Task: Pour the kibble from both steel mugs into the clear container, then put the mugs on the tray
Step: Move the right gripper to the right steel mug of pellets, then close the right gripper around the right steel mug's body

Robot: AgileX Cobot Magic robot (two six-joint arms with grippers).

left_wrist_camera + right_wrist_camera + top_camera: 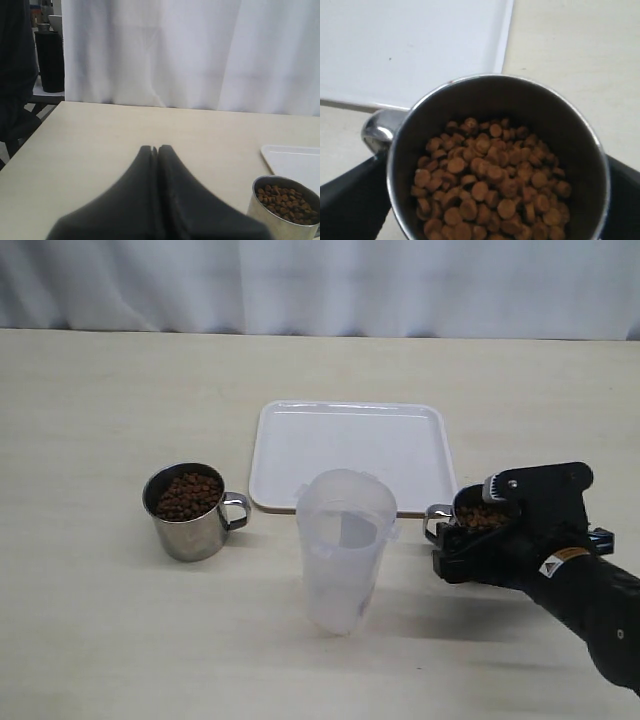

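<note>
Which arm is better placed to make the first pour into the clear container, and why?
The right. The right gripper is open around a mug full of kibble just beside the clear container. The left gripper is shut and empty, short of the other mug.

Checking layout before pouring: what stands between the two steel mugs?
The clear container stands between the left mug and the right mug, as the exterior view shows.

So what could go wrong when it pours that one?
1. The right mug, between the right gripper's open fingers, holds lots of kibble; tipping it quickly could scatter pellets past the mouth of the clear container.
2. The clear container is tall and looks empty, so a bump from the mug might topple it.
</note>
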